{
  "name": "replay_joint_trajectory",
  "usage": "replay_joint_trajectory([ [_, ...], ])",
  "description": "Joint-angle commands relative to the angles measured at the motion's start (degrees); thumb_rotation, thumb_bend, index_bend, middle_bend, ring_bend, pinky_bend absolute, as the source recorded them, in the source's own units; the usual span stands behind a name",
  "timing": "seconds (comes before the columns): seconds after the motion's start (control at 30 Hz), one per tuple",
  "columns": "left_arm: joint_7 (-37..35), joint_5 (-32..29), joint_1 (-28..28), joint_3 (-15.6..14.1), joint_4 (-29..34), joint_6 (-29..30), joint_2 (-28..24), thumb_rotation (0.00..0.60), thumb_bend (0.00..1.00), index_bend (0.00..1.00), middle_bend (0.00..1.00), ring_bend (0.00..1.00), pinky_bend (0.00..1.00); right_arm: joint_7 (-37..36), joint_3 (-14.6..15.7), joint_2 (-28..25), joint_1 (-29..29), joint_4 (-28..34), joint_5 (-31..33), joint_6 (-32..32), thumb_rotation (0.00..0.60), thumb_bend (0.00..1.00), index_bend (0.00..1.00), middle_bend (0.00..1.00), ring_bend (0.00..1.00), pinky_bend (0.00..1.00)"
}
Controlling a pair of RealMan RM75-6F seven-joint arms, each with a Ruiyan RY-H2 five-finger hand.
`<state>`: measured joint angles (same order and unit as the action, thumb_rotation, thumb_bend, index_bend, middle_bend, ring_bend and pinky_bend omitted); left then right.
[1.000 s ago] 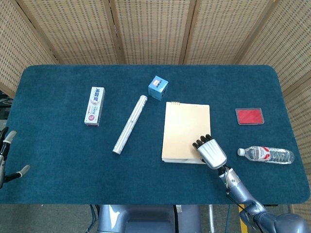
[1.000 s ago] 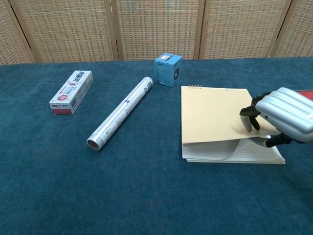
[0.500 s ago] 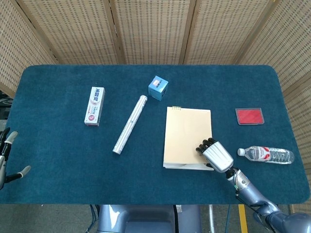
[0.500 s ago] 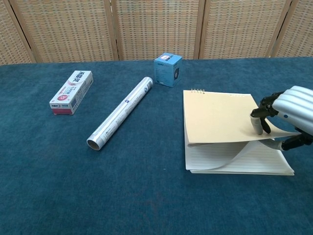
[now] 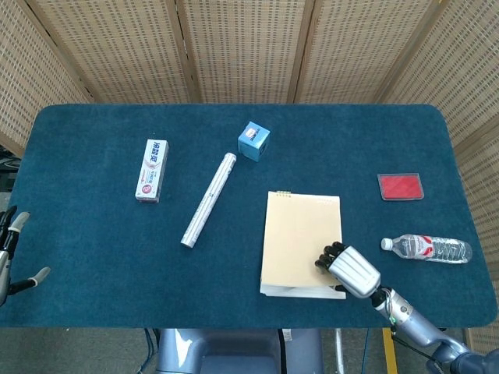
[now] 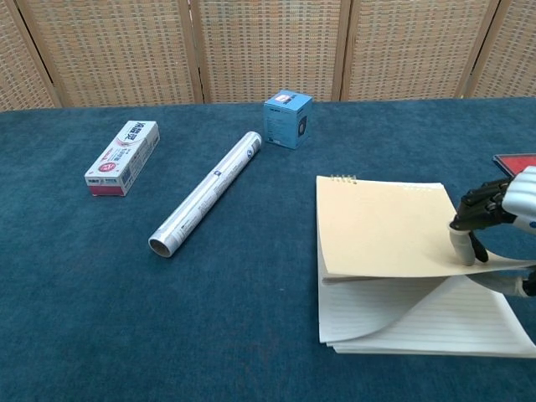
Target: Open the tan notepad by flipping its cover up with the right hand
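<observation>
The tan notepad lies right of the table's middle, its spiral binding at the far edge. My right hand pinches the near right corner of the tan cover, with fingers on top and the thumb beneath. The cover and a few sheets are lifted and curve upward, baring lined white pages below. My left hand hangs off the table's left edge, fingers apart and holding nothing.
A silver roll lies left of the notepad, a toothpaste box further left, a blue cube box behind. A red card and a lying water bottle sit to the right of my right hand.
My right hand drew back toward the near edge, dragging the notepad with it. The cover rose higher, exposing more of the lined pages.
</observation>
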<state>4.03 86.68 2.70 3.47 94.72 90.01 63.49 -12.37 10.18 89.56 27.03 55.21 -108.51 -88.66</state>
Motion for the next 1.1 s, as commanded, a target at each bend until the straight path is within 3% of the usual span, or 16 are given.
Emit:
replay_joint_trajectory([
  [0.03,-0.1,0.0,0.0,0.0,0.1,0.0,-0.1,0.600,0.00,0.00,0.00,0.00,0.00,1.6,2.4,-3.5,-0.5,4.7,-2.7,-0.8,0.600,0.47,0.67,0.64,0.47,0.47],
  [0.3,0.3,-0.1,0.0,0.0,0.0,0.0,0.1,0.600,0.00,0.00,0.00,0.00,0.00,3.5,5.3,-6.0,-1.3,5.8,-7.7,-3.7,0.600,0.47,0.68,0.64,0.47,0.47],
  [0.53,1.0,0.0,0.2,-0.1,0.1,-0.4,0.3,0.600,0.00,0.00,0.00,0.00,0.00,1.8,5.1,-6.9,-1.2,6.7,-8.9,-5.1,0.600,0.47,0.68,0.64,0.47,0.47],
  [0.7,1.1,-0.3,0.3,-0.1,0.0,-0.7,0.3,0.600,0.00,0.00,0.00,0.00,0.00,-2.3,0.8,-9.9,1.3,15.5,-2.1,0.0,0.600,0.47,0.68,0.64,0.47,0.47],
  [0.83,0.9,-0.6,0.3,0.0,0.1,-0.9,0.2,0.600,0.00,0.00,0.00,0.00,0.00,-6.2,-4.4,-13.5,4.4,24.2,7.9,8.8,0.600,0.47,0.68,0.64,0.47,0.47],
  [1.1,0.4,-1.9,0.8,0.5,0.2,-2.1,0.0,0.600,0.00,0.00,0.00,0.00,0.00,-7.8,-13.9,-18.5,9.3,32.8,27.4,25.1,0.600,0.47,0.68,0.65,0.47,0.47],
])
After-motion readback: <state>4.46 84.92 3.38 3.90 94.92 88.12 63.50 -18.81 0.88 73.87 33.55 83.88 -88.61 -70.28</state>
